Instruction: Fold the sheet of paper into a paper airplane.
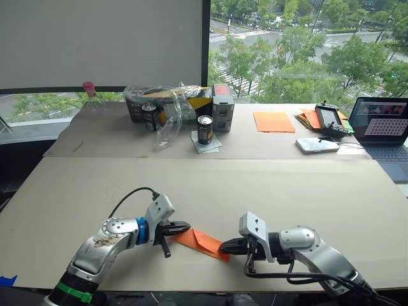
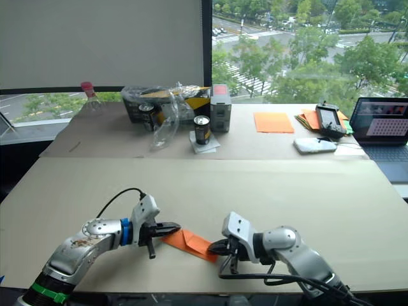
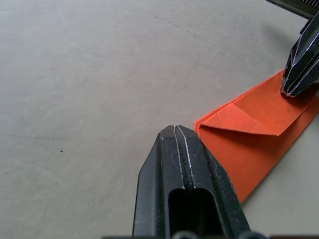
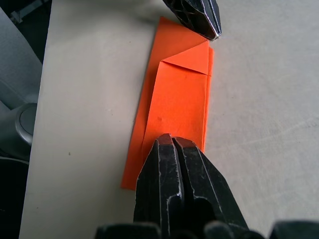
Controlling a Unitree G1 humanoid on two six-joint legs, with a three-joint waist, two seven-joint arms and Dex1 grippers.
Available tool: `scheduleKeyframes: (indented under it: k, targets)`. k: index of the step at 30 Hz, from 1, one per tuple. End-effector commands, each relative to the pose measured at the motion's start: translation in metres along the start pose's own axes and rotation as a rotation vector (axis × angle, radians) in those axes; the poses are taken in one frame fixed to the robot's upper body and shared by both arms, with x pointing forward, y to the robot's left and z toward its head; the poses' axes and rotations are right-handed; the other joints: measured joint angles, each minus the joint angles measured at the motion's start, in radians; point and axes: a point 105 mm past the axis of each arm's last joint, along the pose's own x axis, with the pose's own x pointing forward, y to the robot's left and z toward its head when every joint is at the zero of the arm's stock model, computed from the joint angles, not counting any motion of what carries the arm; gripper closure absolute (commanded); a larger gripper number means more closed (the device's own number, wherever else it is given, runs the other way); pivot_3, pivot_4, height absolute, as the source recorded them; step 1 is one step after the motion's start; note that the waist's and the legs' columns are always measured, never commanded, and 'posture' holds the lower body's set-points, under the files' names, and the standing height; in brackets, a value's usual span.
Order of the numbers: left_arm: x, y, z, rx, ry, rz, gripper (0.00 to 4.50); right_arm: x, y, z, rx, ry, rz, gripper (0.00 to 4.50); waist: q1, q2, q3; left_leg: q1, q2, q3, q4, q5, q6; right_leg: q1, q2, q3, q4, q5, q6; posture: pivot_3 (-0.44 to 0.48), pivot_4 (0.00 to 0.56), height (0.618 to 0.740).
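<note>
Where the pale, matte bench [image 1: 268,191] runs toward its near edge, the sheet of paper [image 1: 203,242] lies flat between my two arms, folded into a narrow bright orange strip with crisp creases. My right wrist view shows layered panels and a small triangular flap turned down at one end; the strip's long edges run nearly parallel, and the paper looks thin and smooth against the faintly speckled board.

My left end effector [image 1: 180,227] has its ribbed black fingers pressed together into a blunt wedge, the tip resting at the flap end of the strip. My right end effector [image 1: 229,246] is likewise pinched to a narrow point, its fingers set down on the opposite end of the paper; I cannot tell whether any layer sits between them.

Well apart on the far bench sit a smooth flat orange sheet [image 1: 273,122], a dark can [image 1: 204,129], crinkled clear plastic [image 1: 167,121], a handheld controller [image 1: 331,119] and an open laptop [image 1: 384,127].
</note>
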Motion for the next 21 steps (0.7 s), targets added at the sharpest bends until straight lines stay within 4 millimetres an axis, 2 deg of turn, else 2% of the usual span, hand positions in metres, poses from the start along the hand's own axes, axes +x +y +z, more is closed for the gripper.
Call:
scheduleKeyframes:
  k: [1, 2, 5, 7, 9, 11, 13, 15, 18, 21]
  targets:
    - [-0.013, 0.019, -0.008, -0.059, 0.022, 0.102, 4.50, 0.004, 0.004, -0.026, 0.080, 0.089, 0.016, 4.47, -0.001, 0.000, 0.000, 0.000, 0.000, 0.000, 0.000, 0.000, 0.000, 0.000, 0.000, 0.000, 0.000, 0.000, 0.000, 0.000, 0.150, 0.730]
    - [-0.013, 0.020, -0.005, -0.066, 0.010, 0.104, 4.50, 0.004, 0.004, -0.026, 0.079, 0.089, 0.017, 4.47, -0.001, 0.000, 0.000, 0.000, 0.000, 0.000, 0.000, 0.000, 0.000, 0.000, 0.000, 0.000, 0.001, 0.000, 0.000, 0.000, 0.150, 0.730]
    - [-0.026, 0.011, 0.027, -0.113, -0.169, 0.020, 4.50, 0.002, -0.005, -0.019, 0.016, 0.079, -0.006, 4.47, -0.003, -0.001, 0.001, 0.000, 0.001, 0.000, 0.000, 0.000, 0.000, -0.001, 0.001, 0.000, 0.001, 0.000, 0.000, 0.000, 0.150, 0.730]
    - [-0.040, 0.007, 0.041, -0.122, -0.230, -0.023, 4.50, -0.007, -0.014, 0.000, -0.050, 0.049, -0.019, 4.47, -0.003, -0.003, 0.002, -0.001, 0.001, 0.000, 0.000, 0.000, 0.000, -0.002, 0.001, 0.000, 0.001, 0.000, 0.000, 0.000, 0.150, 0.730]
    - [-0.051, 0.005, 0.036, -0.139, -0.171, -0.056, 4.50, -0.016, -0.024, 0.031, -0.113, -0.013, -0.043, 4.47, -0.001, -0.002, 0.004, -0.002, 0.001, 0.000, 0.000, 0.000, -0.001, -0.003, 0.000, 0.000, 0.001, 0.000, 0.000, 0.000, 0.150, 0.730]
    - [-0.068, 0.008, 0.024, -0.130, -0.074, -0.078, 4.50, -0.026, -0.027, 0.070, -0.178, -0.083, -0.028, 4.47, -0.005, -0.002, 0.008, -0.003, 0.000, 0.000, 0.000, 0.001, -0.002, -0.005, 0.000, 0.000, 0.002, 0.001, -0.001, 0.000, 0.150, 0.730]
    - [-0.077, 0.008, 0.022, -0.120, -0.041, -0.098, 4.50, -0.031, -0.026, 0.088, -0.197, -0.109, -0.007, 4.47, -0.006, 0.000, 0.010, -0.011, 0.000, 0.001, 0.000, 0.002, -0.003, -0.014, 0.000, 0.001, 0.004, 0.002, -0.003, 0.000, 0.150, 0.730]
    - [-0.082, 0.003, 0.021, -0.104, -0.003, -0.135, 4.50, -0.033, -0.023, 0.094, -0.203, -0.095, 0.016, 4.47, 0.003, -0.001, 0.010, -0.017, 0.000, -0.001, 0.000, 0.003, -0.003, -0.020, 0.001, -0.001, 0.006, 0.006, -0.009, 0.000, 0.150, 0.730]
    - [-0.089, -0.003, 0.015, -0.072, 0.090, -0.172, 4.50, -0.032, -0.017, 0.096, -0.199, -0.062, 0.047, 4.47, 0.012, -0.002, 0.011, -0.021, 0.000, -0.003, -0.001, 0.003, -0.003, -0.025, 0.000, -0.003, 0.007, 0.006, -0.010, 0.000, 0.150, 0.730]
    - [-0.090, -0.009, 0.021, -0.062, 0.078, -0.194, 4.50, -0.029, -0.011, 0.100, -0.172, -0.066, 0.079, 4.47, 0.012, -0.002, 0.012, -0.035, -0.002, -0.002, 0.003, 0.003, -0.003, -0.038, -0.003, -0.002, 0.010, 0.006, -0.010, 0.000, 0.150, 0.730]
